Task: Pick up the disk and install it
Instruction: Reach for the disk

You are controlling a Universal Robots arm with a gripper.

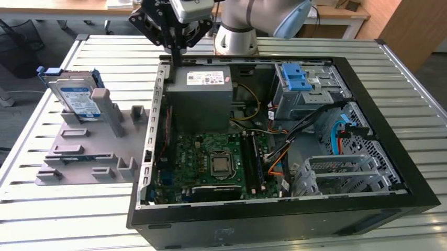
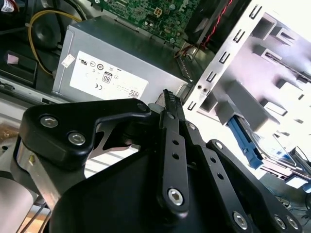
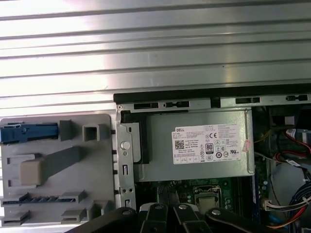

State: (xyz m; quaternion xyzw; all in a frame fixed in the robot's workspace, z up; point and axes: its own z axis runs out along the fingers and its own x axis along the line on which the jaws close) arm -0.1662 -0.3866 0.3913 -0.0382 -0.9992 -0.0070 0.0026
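The black gripper (image 1: 176,51), fingers closed on nothing, hovered over the edge of the open black computer case (image 1: 279,222). The silver, blue-framed disk (image 1: 75,99) stood upright in a grey plastic holder (image 1: 84,151) at the exterior view's left.

Exterior view overhead; both wrist views near power supply (image 3: 194,145)

Computer case (image 1: 413,175) and fixture (image 1: 78,157) side by side on the table (image 1: 66,219).
The disk (image 1: 75,99) stands on the fixture, at the exterior view's left of the case.
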